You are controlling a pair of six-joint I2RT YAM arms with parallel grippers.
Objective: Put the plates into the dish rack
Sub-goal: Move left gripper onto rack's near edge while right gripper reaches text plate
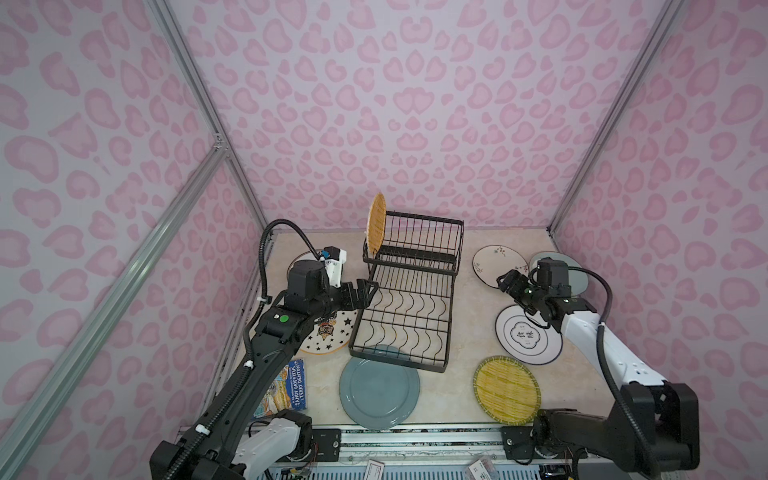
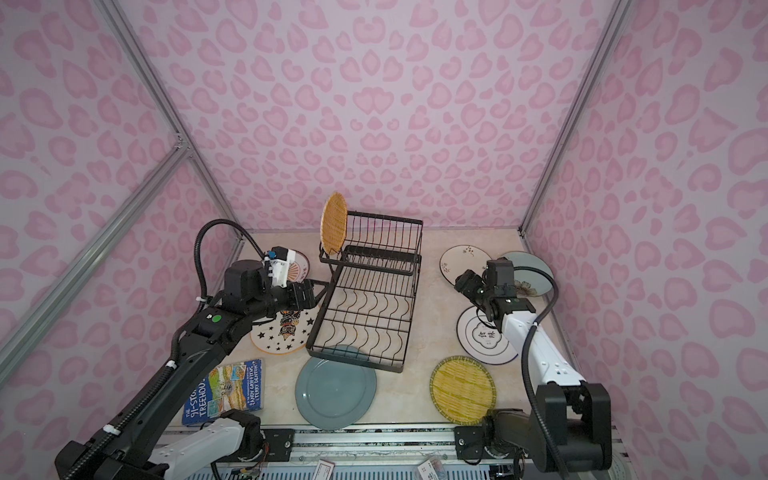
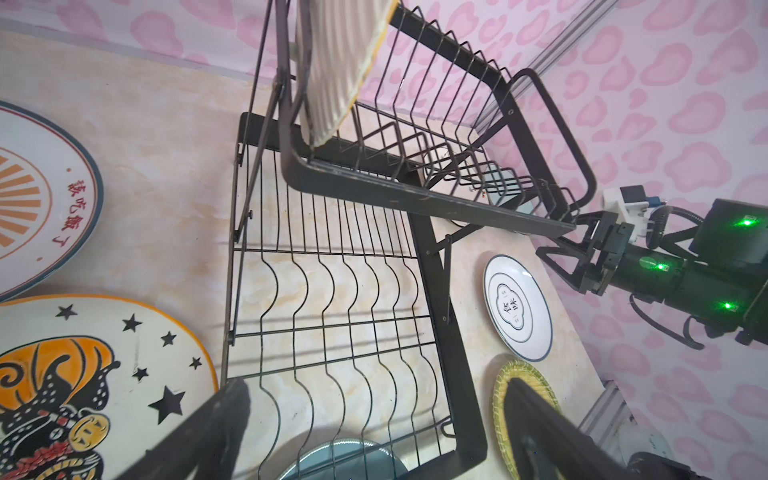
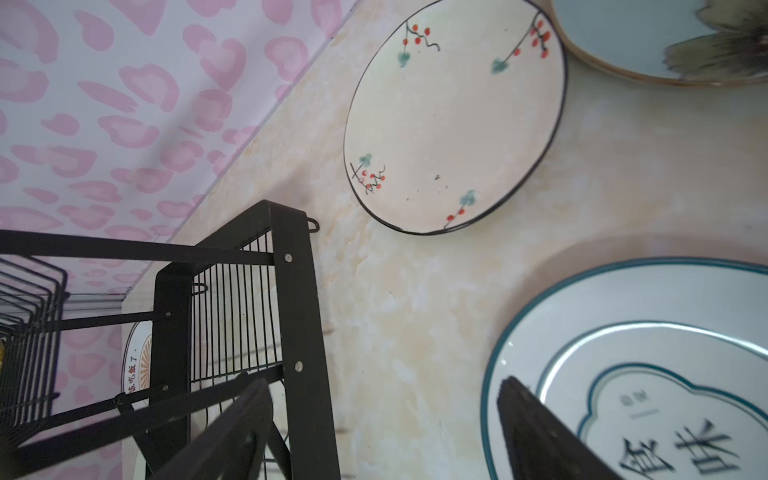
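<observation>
The black wire dish rack (image 1: 432,366) stands mid-table, and an orange woven plate (image 1: 376,220) stands upright in its raised tier. My left gripper (image 1: 368,289) hangs open and empty at the left edge of the rack's lower tier (image 3: 332,316). My right gripper (image 1: 505,282) is open and empty to the right of the rack. It is over the bare table between the sprig plate (image 4: 453,120) and the black-ringed white plate (image 1: 528,340). Flat on the table lie a teal-grey plate (image 1: 379,388), a yellow woven plate (image 1: 506,388) and a star plate (image 1: 328,334).
A pale blue plate (image 1: 577,270) lies at the back right, partly behind the right arm. A sunburst plate (image 2: 300,266) lies behind the left wrist. A blue-covered book (image 1: 282,388) sits front left. The teal-grey plate's far edge reaches under the rack's front.
</observation>
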